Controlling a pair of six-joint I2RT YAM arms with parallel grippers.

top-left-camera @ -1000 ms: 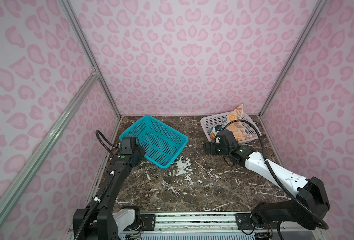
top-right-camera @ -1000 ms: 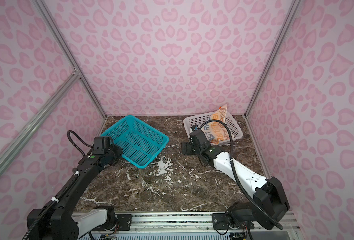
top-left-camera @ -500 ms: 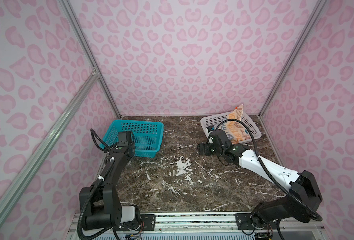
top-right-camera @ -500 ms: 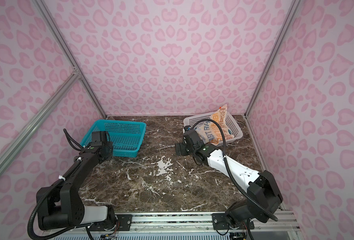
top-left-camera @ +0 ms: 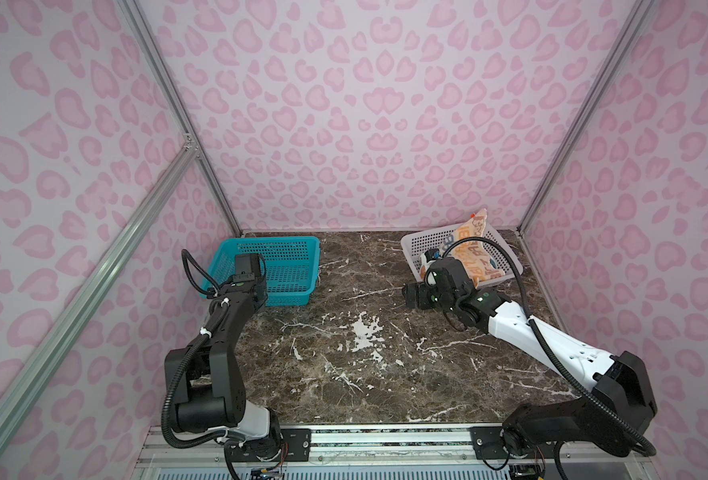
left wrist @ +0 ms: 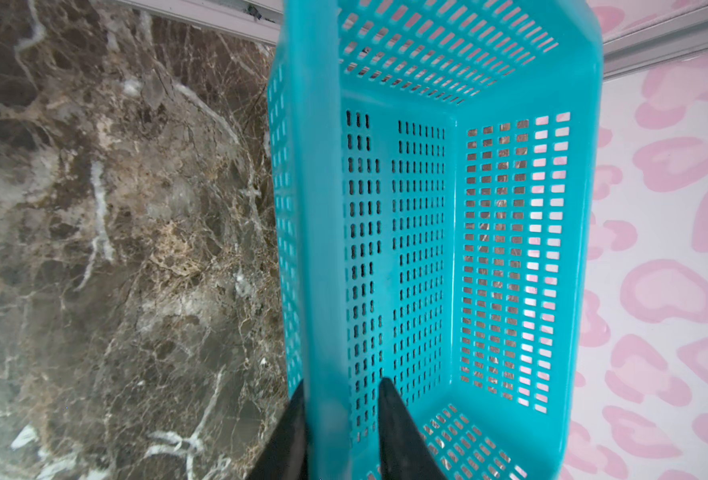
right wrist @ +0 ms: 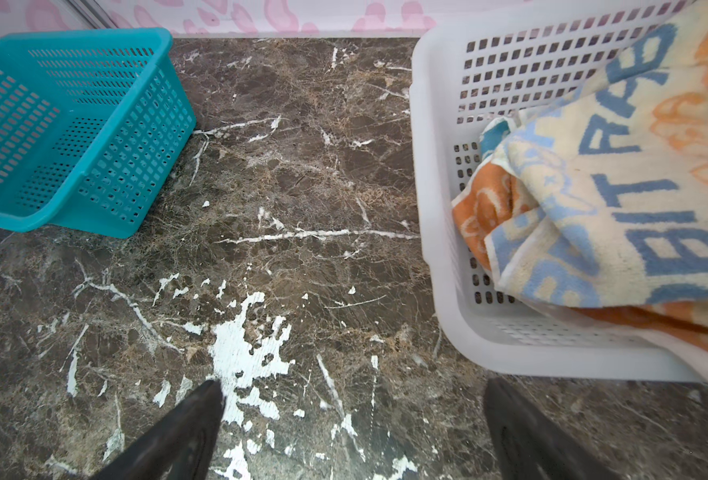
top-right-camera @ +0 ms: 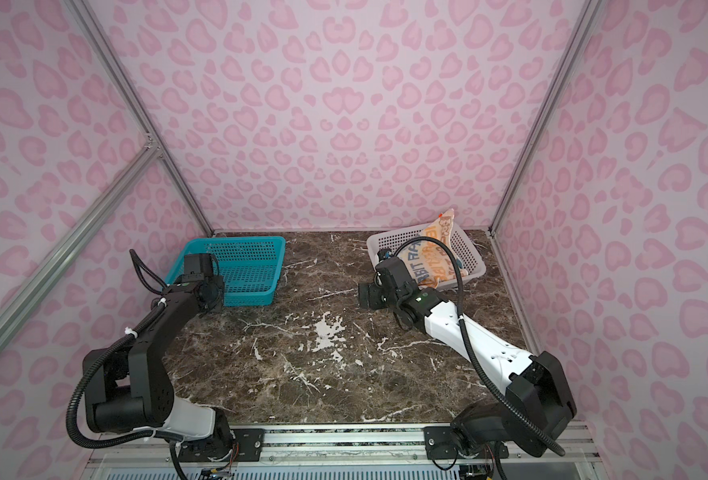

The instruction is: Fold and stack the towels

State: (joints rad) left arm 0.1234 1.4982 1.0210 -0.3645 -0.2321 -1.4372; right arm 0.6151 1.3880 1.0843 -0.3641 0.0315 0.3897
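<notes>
Left end effector (left wrist: 342, 384) stands astride the long wall of the teal basket (left wrist: 456, 104), one finger outside and one inside. Its jaws are apart, and the inner finger looks clear of the plastic. Right end effector (right wrist: 352, 384) hovers well above the marble table (right wrist: 302, 187), jaws spread wide and holding nothing, just beside the near wall of the white basket (right wrist: 427, 166). All the towels lie crumpled in that white basket at the far right of the table. The cream RABBIT towel (right wrist: 618, 199) is on top, with one corner standing above the far rim and its lower edge draped over the near rim. The orange towel (right wrist: 485, 208) is bunched under it, and a sliver of blue cloth (right wrist: 490, 139) shows behind. No towel is folded or stacked yet. In my judgement the main hazard is a mixed grab, since the cloths overlap tightly and a pinch on the cream edge may lift the orange one too. A second hazard is a finger catching the white basket's rim, which could drag or tip the light basket. That wall stands between the right end effector and the cloth. The right arm's cable (top-left-camera: 506, 253) loops over the pile and could snag the raised corner. If the left end effector withdraws at an angle, it may hook the teal basket's wall and shift it.
</notes>
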